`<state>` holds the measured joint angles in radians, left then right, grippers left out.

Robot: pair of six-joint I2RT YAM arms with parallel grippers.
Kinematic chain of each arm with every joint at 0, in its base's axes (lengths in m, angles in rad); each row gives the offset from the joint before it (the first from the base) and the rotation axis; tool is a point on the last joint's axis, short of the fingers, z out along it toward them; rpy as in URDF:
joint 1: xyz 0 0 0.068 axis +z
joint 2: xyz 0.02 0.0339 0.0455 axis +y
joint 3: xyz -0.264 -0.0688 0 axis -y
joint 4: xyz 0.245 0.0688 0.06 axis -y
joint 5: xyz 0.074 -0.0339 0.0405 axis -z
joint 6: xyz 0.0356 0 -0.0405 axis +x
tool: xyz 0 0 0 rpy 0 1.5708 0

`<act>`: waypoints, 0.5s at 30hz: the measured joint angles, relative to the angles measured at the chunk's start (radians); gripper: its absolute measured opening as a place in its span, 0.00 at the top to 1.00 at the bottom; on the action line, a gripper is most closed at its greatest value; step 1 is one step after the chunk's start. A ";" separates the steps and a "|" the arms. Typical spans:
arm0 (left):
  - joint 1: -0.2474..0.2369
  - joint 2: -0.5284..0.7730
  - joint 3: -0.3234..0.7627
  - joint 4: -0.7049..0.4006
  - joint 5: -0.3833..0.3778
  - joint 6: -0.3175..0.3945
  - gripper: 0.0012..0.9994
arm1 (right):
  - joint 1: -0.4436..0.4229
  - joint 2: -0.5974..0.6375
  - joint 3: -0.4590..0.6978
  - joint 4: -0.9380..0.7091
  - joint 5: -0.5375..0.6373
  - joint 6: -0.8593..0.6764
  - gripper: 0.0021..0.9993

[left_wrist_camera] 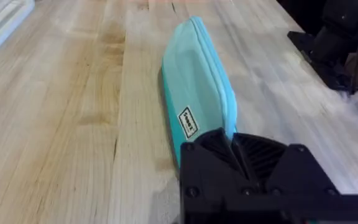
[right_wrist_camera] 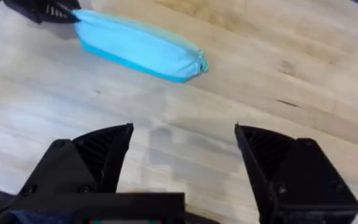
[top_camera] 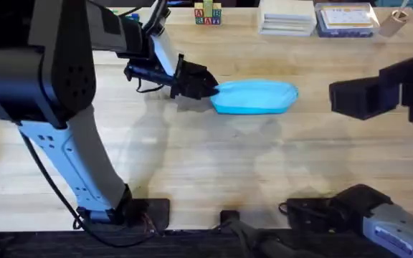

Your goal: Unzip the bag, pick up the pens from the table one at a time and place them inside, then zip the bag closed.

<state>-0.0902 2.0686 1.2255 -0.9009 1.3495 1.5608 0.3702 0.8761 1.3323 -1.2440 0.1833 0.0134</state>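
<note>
Light blue bag [top_camera: 255, 97] lying lengthwise on the wooden table [top_camera: 214, 165], in the far middle of the overhead view, with its long axis running left to right. The pouch appears plump and its upper seam looks closed along the visible length; in the left wrist view the bag [left_wrist_camera: 197, 87] shows a ridge along its top and a small white label on its side near the end closest to the camera. In the right wrist view the bag [right_wrist_camera: 138, 46] rests flat on the planks, well apart from that arm's fingers.

Left gripper [top_camera: 205, 86] at the bag's left end, its 2 black fingers drawn close together around that end, apparently pinching the fabric or zipper tab there; the exact part held is hidden by the fingers. The same left gripper [left_wrist_camera: 234, 144] in its own wrist view has its fingers nearly touching over the near end of the pouch. It shows again at the far edge of the right wrist view, where the left gripper [right_wrist_camera: 64, 14] meets the pouch's end.

Right gripper [right_wrist_camera: 184, 140] raised above bare table, its 2 fingers spread wide with nothing between them. In the overhead view the right arm shows as a dark, blurred mass on the right, clear of the bag.

Background along the table's far edge: lettered toy blocks [top_camera: 208, 14] and 2 flat boxes [top_camera: 287, 17].
</note>
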 joint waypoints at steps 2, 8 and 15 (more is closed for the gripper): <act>0.000 0.000 0.000 0.000 0.000 0.000 0.96 | 0.000 0.000 0.000 -0.023 -0.023 0.007 0.00; 0.000 0.000 0.000 0.000 0.000 0.000 0.96 | 0.000 0.000 0.000 -0.055 -0.061 0.014 0.00; 0.000 0.000 0.000 0.000 0.000 0.000 0.94 | 0.000 0.000 0.000 -0.059 -0.073 0.017 0.00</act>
<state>-0.0902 2.0686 1.2255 -0.9009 1.3495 1.5612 0.3702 0.8761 1.3323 -1.3027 0.1104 0.0303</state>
